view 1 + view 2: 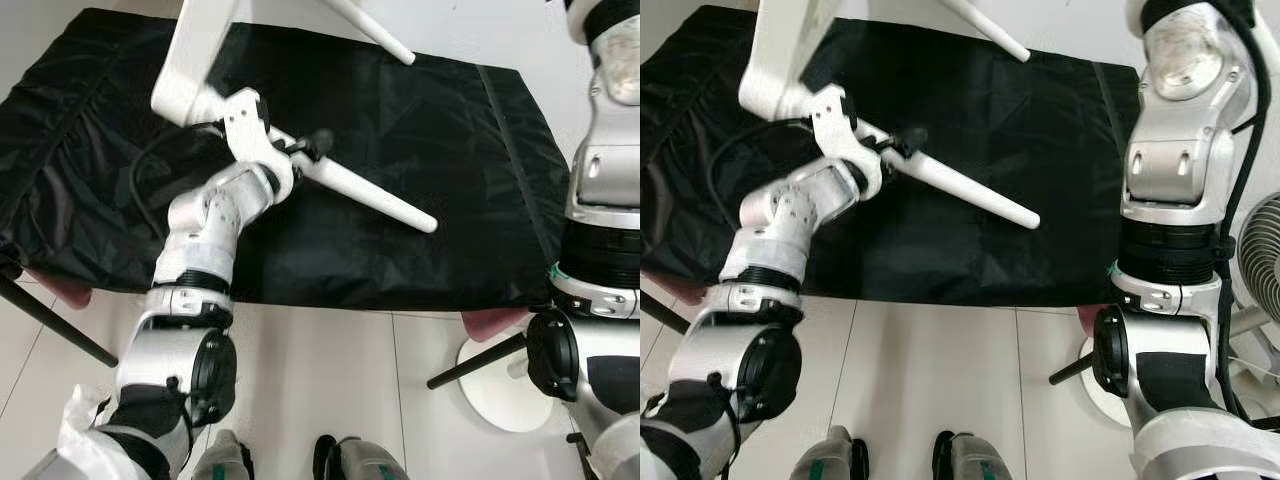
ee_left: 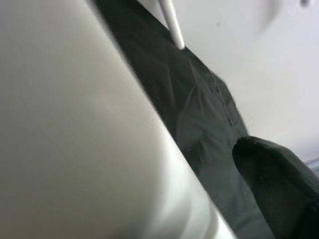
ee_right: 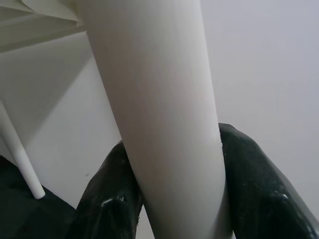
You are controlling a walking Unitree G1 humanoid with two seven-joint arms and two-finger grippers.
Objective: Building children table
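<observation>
A white children's table is held tilted over a black cloth (image 1: 420,120). Its tabletop (image 1: 195,50) rises at the upper left. One white leg (image 1: 370,195) slants down to the right across the cloth, and my left gripper (image 1: 305,152) is open at it close to the tabletop. In the left wrist view that leg (image 2: 75,129) looms large beside one black finger (image 2: 279,189). A second leg (image 1: 372,30) shows at the top. My right arm (image 1: 1180,200) reaches up out of the picture. In the right wrist view my right gripper (image 3: 174,199) is shut on another white leg (image 3: 164,109).
The black cloth covers a low surface with pink corners (image 1: 495,322) showing beneath. Black stand legs (image 1: 50,320) cross the white tiled floor at left and right. A white round base (image 1: 500,390) sits by my right side, a fan (image 1: 1265,250) further right. My feet (image 1: 230,460) stand below.
</observation>
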